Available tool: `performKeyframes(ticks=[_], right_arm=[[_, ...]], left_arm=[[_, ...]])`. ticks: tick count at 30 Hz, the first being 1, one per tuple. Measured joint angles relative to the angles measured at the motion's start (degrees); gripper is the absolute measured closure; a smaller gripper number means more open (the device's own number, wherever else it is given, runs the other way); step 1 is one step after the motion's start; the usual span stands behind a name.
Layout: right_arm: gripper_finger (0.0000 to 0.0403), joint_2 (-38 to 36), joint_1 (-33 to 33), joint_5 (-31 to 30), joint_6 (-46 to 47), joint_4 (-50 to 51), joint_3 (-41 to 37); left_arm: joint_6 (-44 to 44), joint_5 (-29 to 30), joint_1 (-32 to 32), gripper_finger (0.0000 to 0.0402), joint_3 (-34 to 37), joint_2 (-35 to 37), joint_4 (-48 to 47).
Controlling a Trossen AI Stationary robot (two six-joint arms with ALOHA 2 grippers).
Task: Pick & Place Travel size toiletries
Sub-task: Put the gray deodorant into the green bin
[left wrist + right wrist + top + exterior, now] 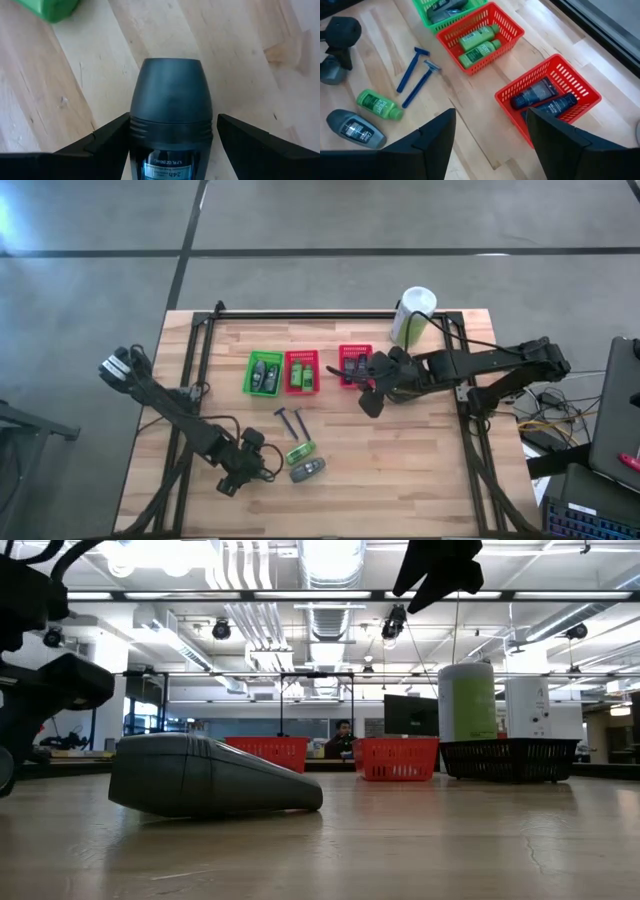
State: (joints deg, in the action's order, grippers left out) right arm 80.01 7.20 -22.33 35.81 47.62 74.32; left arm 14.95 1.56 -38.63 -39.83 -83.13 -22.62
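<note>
One grey bottle (171, 115) on the table between the spread, unclenched fingers of the left gripper (170, 150).

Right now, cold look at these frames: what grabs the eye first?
The left gripper straddles a grey oval bottle lying on the table's near side, jaws open and not yet touching it. Beside that bottle lie a bright green tube and two blue razors, still unsorted. Behind them stands a row of filled baskets, green, red and red, with the open right gripper hovering beside the last.
</note>
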Motion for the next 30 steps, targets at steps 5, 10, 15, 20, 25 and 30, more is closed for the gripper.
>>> performKeyframes(ticks=[5,10,15,20,25,30], right_arm=[[0.0161,0.00,0.00,0.00,0.04,0.00,0.00],[0.0146,0.00,0.00,-0.01,0.17,0.00,0.00],[0.0133,0.00,0.00,-0.11,0.17,0.00,0.00],[0.0121,0.00,0.00,-0.15,0.17,0.02,0.00],[0.0111,0.00,0.00,-0.36,0.30,0.01,0.00],[0.0102,0.00,-0.04,-2.22,1.12,-0.02,0.00]], left_arm=[[0.28,0.00,0.18,0.0123,0.00,0.47,-0.19],[4.66,0.64,1.80,0.0177,0.00,2.96,-1.09],[8.46,2.64,4.25,0.0192,0.00,6.70,-3.32],[16.86,8.87,8.08,0.0181,0.00,13.48,-5.97],[28.84,15.26,17.84,0.0172,0.04,22.02,-13.01],[31.42,15.83,34.09,0.0191,2.15,29.55,-12.40]])
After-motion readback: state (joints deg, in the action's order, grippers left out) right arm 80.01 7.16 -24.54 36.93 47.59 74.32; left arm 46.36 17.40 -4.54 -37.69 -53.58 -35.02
